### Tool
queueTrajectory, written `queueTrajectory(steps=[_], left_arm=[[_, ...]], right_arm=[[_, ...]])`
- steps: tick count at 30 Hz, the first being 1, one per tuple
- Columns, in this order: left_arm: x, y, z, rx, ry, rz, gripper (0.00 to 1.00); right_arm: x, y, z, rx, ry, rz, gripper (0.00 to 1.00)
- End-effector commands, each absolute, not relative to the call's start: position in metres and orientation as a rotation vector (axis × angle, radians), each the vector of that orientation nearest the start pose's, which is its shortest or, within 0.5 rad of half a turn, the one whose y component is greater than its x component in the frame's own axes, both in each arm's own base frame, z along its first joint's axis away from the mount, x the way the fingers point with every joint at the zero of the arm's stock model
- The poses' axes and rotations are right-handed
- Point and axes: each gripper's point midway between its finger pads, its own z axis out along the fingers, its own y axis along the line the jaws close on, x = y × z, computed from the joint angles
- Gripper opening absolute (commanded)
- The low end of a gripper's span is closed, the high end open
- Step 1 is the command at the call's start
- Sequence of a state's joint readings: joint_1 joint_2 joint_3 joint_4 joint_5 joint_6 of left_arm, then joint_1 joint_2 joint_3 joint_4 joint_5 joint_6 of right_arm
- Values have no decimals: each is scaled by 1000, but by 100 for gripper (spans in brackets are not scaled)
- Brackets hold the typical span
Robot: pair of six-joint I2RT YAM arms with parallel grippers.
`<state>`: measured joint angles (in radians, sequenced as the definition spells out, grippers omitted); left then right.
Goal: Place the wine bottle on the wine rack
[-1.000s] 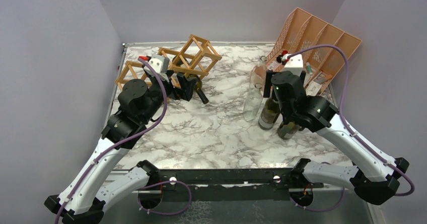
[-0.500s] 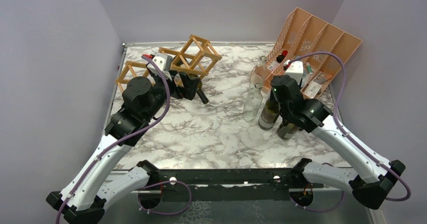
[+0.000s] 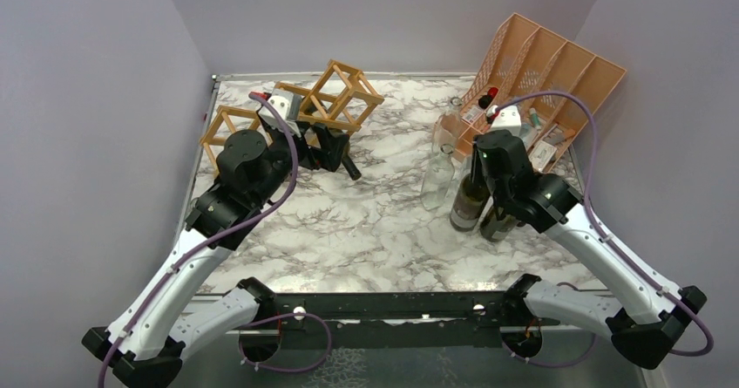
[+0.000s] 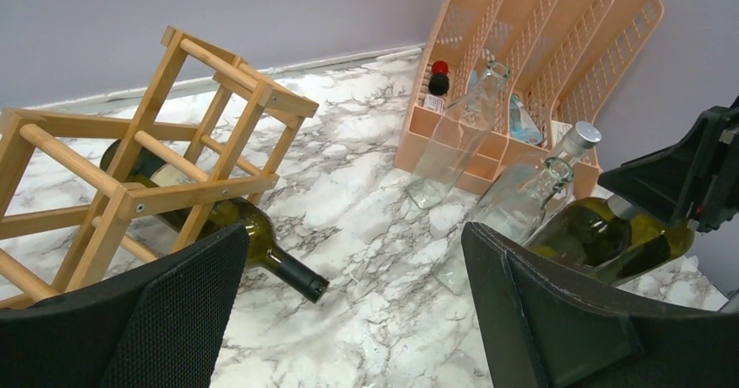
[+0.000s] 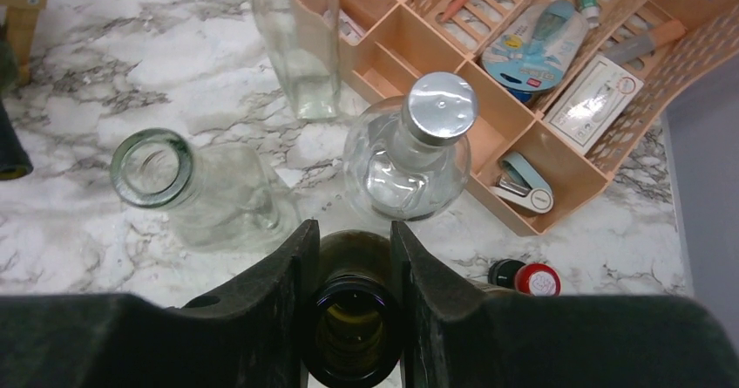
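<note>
1. Lilac walls (image 3: 392, 13) close round a marble tabletop (image 3: 366, 231), and both arms reach in from its near edge.
2. At the far right corner leans a peach organizer (image 3: 551, 65). It is not the target.
3. Near the far left corner sits the wine rack (image 3: 324, 105), its lattice tilted. A dark bottle (image 4: 248, 231) already lies in a lower cell, with its neck poking out towards the middle of the tabletop.
4. Close to the right edge, in front of the organizer, the wine bottle (image 3: 469, 203) stands upright with a second dark bottle (image 3: 498, 222) just beside it. Whether its base is clear of the marble I cannot tell.
5. A square clear bottle (image 5: 200, 200) and a capped clear bottle (image 5: 392, 170) crowd it on the far side.
6. The right gripper (image 5: 353, 253) pinches the wine bottle's neck just under the open mouth, fingers (image 5: 288, 275) pressed to either side. Probably best is a straight lift first, so that the neighbours are not knocked, then a slow carry leftwards, since a bottle held by the neck may swing.
7. The left gripper (image 3: 329, 148) hovers just beside the rack with its fingers (image 4: 166, 318) spread wide, holding nothing. It looks placed to steady the light rack or take the bottle's body. An open cell should be used, with the base going in first.
</note>
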<state>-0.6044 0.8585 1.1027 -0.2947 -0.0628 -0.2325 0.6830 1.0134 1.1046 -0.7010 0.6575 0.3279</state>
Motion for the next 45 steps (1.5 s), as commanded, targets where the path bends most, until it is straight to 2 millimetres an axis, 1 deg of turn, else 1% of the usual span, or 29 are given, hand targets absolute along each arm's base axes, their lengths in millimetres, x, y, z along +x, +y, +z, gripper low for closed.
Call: queueTrajectory(steps=[1, 4, 6, 10, 12, 13, 15, 18, 20, 22, 24, 26, 29, 32, 34, 38, 41, 45], left_arm=[[266, -192, 373, 278, 1632, -632, 99], [268, -201, 359, 335, 1635, -641, 99], [268, -209, 346, 381, 1624, -665, 99], [262, -224, 327, 452, 1565, -740, 99], [255, -233, 322, 504, 1514, -797, 99], [249, -239, 316, 550, 1506, -829, 99], [237, -251, 310, 632, 1471, -901, 99], [218, -266, 296, 756, 1439, -1010, 99], [211, -271, 288, 793, 1434, -1052, 99], [211, -275, 282, 796, 1443, -1066, 99], [215, -278, 278, 792, 1455, -1049, 99], [216, -282, 272, 823, 1457, -1037, 99], [213, -290, 262, 880, 1454, -1053, 99], [216, -296, 255, 890, 1468, -1079, 99], [221, -298, 250, 876, 1476, -1069, 99], [233, -298, 240, 866, 1471, -1012, 99], [239, -296, 233, 899, 1454, -947, 99], [245, -294, 235, 916, 1402, -888, 99]], right_arm=[[267, 122, 299, -147, 1984, 93, 1], [258, 140, 310, -269, 1989, 200, 1], [252, 152, 313, -345, 1996, 262, 1], [240, 181, 320, -487, 1978, 432, 1], [232, 199, 326, -557, 1947, 542, 1], [229, 206, 330, -580, 1932, 585, 1], [227, 218, 337, -608, 1900, 652, 1], [228, 236, 345, -641, 1863, 742, 1], [233, 248, 348, -646, 1851, 787, 1], [240, 260, 354, -640, 1837, 825, 1], [247, 270, 361, -622, 1815, 860, 1], [254, 279, 368, -608, 1790, 890, 1], [263, 291, 381, -616, 1745, 920, 1], [272, 299, 391, -642, 1725, 914, 1], [274, 303, 402, -659, 1695, 918, 1], [276, 310, 415, -697, 1651, 931, 1], [275, 312, 421, -715, 1633, 937, 1], [270, 310, 427, -733, 1610, 941, 1]])
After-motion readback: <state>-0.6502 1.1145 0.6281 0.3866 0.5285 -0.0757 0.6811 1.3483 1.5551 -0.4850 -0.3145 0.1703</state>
